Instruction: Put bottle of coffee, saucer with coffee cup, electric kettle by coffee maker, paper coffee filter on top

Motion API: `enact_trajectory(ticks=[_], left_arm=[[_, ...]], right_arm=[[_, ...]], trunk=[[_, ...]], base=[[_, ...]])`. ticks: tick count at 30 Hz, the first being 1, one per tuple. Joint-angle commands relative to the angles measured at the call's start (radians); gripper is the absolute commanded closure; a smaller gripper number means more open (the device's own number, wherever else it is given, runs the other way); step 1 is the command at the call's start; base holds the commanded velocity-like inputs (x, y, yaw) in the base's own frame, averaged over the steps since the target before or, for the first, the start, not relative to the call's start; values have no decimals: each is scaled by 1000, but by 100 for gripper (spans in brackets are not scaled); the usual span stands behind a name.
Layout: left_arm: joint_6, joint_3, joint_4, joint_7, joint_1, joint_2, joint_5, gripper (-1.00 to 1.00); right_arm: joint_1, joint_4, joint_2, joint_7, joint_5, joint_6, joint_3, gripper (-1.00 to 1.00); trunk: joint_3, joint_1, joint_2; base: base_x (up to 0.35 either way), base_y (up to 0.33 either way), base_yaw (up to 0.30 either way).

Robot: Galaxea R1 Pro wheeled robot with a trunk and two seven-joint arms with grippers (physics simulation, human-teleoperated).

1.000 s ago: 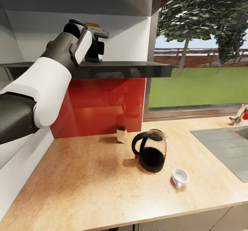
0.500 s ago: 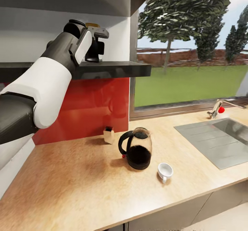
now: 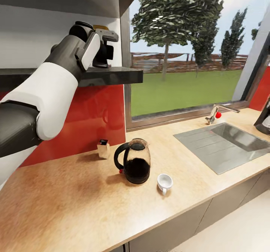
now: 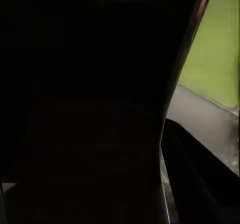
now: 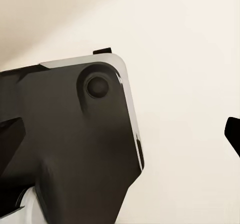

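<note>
Yellow-capped bottle of coffee (image 3: 100,28) seemingly clamped by left end effector (image 3: 105,51), above shelf (image 3: 112,75)

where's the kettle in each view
Head view: the kettle stands on the countertop, low and central, beside the cup.
Left wrist view: not in it.
Right wrist view: not in it.
Shared landmark: the green lawn, in head and left wrist views.

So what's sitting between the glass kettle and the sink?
In the head view, a small white coffee cup sits on the countertop between the electric kettle and the steel sink. It is close beside the kettle. The rest is bare countertop.
</note>
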Motion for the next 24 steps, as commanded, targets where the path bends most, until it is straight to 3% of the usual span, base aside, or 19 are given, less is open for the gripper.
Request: enact_trajectory(ticks=[1, 8, 24], left_arm=[[0, -3, 2, 5, 0, 0, 50, 100], [-1, -4, 2, 4, 0, 0, 50, 100], [-4, -6, 2, 5, 0, 0, 49, 100]], right_arm=[[-1, 0, 0, 0, -4, -3, -2, -100], [0, 0, 0, 0, -4, -3, -1, -100], [-1, 0, 1, 0, -4, -4, -1, -100]], trunk=[[-3, 1, -1], [-3, 1, -1], [-3, 1, -1]], base=[[0, 0, -263], [61, -28, -264], [258, -142, -264]])
